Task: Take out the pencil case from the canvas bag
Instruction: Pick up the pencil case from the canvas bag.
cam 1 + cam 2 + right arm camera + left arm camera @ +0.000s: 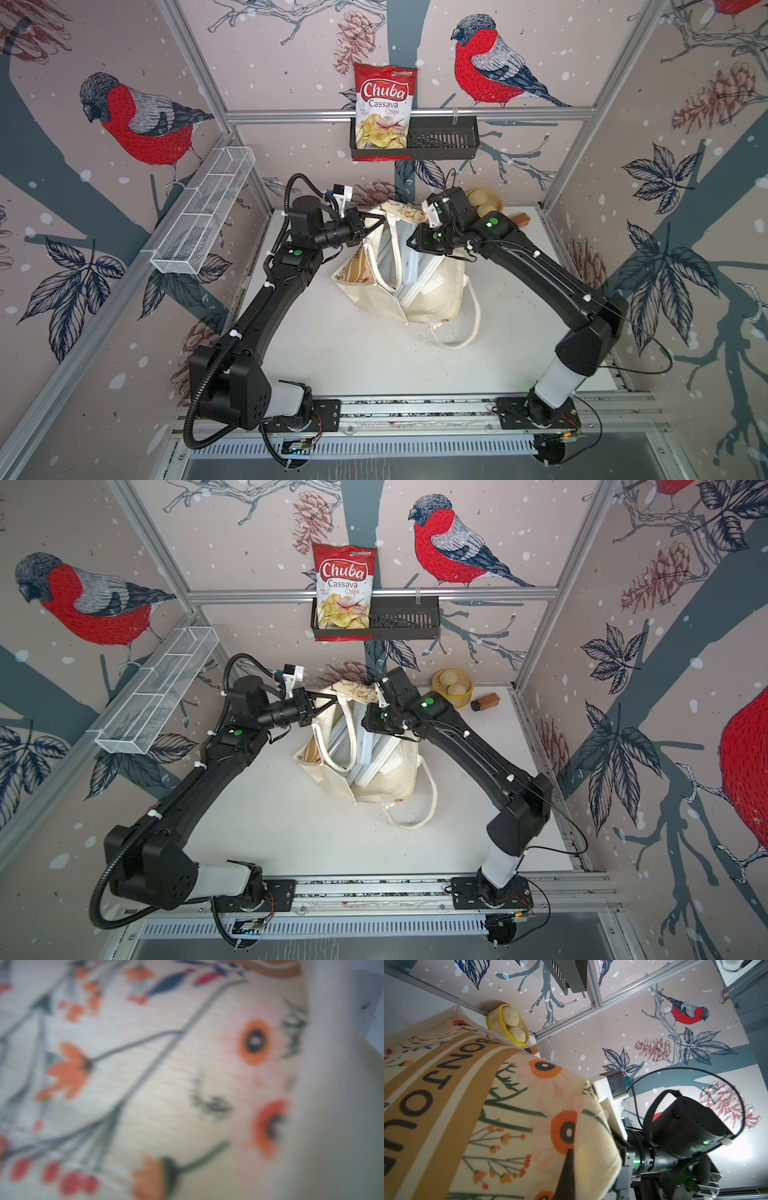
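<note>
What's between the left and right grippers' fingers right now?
The canvas bag: its open mouth, with the lifted floral rim, a loop handle and pale flat contents. Shows in both top views.

Canvas bag (158, 1088) cloth fills the frame, very close and blurred. Floral print: orange blooms, red berries, grey-green stems, a blue leaf. Tan band (276, 969) sits at 12 o'clock from the ringed orange flower (254, 1042), plain cream fold at its 3 o'clock. Pale speckled patch beyond, unclear.
</note>
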Controlling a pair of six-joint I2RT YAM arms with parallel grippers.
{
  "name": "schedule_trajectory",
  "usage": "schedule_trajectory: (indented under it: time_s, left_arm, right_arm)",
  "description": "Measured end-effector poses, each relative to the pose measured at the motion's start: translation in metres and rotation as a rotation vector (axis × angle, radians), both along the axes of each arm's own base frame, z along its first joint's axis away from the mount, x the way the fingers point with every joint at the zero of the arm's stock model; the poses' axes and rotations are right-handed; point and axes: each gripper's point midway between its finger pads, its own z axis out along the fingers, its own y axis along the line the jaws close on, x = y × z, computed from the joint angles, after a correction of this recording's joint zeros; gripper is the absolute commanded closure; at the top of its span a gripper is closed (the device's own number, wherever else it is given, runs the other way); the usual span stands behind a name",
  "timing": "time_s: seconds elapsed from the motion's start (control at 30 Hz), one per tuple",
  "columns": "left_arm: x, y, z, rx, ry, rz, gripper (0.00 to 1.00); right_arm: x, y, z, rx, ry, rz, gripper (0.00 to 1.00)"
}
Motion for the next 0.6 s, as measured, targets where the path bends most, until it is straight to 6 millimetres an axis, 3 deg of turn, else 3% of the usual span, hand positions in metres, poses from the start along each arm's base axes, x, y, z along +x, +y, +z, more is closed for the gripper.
schedule_trajectory:
  time_s: [0.13, 0.3, 0.5, 0.6]
  left_arm:
    - [0.004, 0.001, -0.009, -0.041, 0.037, -0.009, 1.00]
    - [0.012, -0.003, -0.028, -0.114, 0.092, -0.036, 1.00]
    - [0.022, 0.002, -0.040, -0.222, 0.107, -0.073, 1.00]
    - [0.027, 0.017, -0.037, -0.252, 0.082, -0.063, 1.00]
  right_arm:
    - [-0.001, 0.018, -0.018, -0.129, 0.022, 0.067, 1.00]
    - [0.002, 0.018, -0.063, -0.259, 0.092, 0.098, 0.99]
    - [0.006, 0.019, -0.084, -0.259, 0.098, 0.096, 1.00]
    - [0.004, 0.015, -0.079, -0.228, 0.084, 0.111, 1.00]
